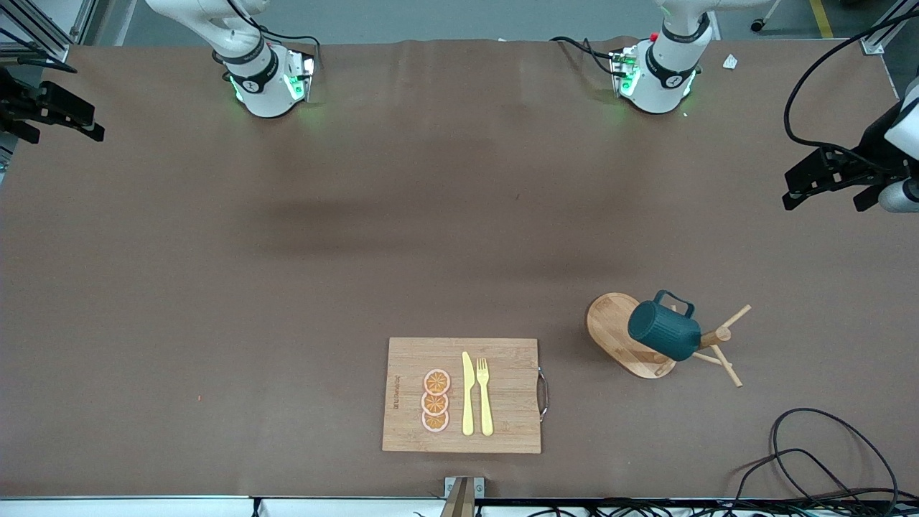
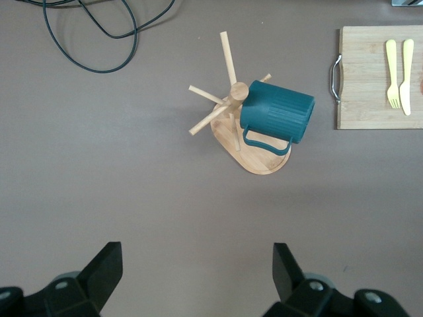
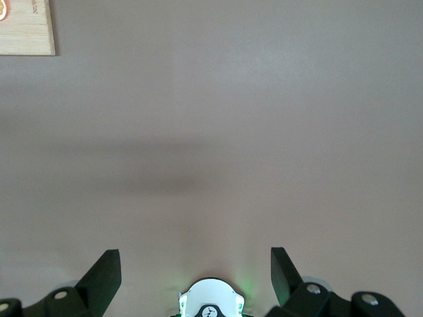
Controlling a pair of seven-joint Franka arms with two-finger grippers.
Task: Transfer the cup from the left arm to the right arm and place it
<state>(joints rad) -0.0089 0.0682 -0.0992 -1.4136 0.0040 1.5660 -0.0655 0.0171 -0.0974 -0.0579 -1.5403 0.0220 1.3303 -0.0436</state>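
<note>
Item, nearest the front camera: a metal bracket [image 1: 464,494] at the counter's front edge, with black cables [image 1: 826,459] looped at the left arm's end.

Item: wooden board [image 1: 502,424] with a metal handle [image 1: 543,393], lying flat near the front edge. On it, three orange slices [image 1: 436,401] in a row, a yellow knife [image 1: 467,393] and a yellow fork [image 1: 484,395] side by side.

Item: the cup [image 1: 664,330], dark teal, ribbed, loop handle; hung tilted on a peg of a wooden mug tree [image 1: 718,337] with an oval base [image 1: 610,330]. The stand sits toward the left arm's end, a little farther from the front camera than the board.

Item: counter [image 1: 359,251], covered in plain brown matte sheeting, faintly creased, soft shadows across the middle.

Item: left hand [image 2: 195,281], high over bare counter at its own end, fingers [image 2: 106,267] spread wide, holding nothing; the arm waits.

Item: right hand [image 3: 195,277], high over bare counter at the other end, spread wide, holding nothing; also waiting.

Item: two white arm bases [image 1: 262,79] with green lights along the top edge; grey floor and aluminium framing around.
</note>
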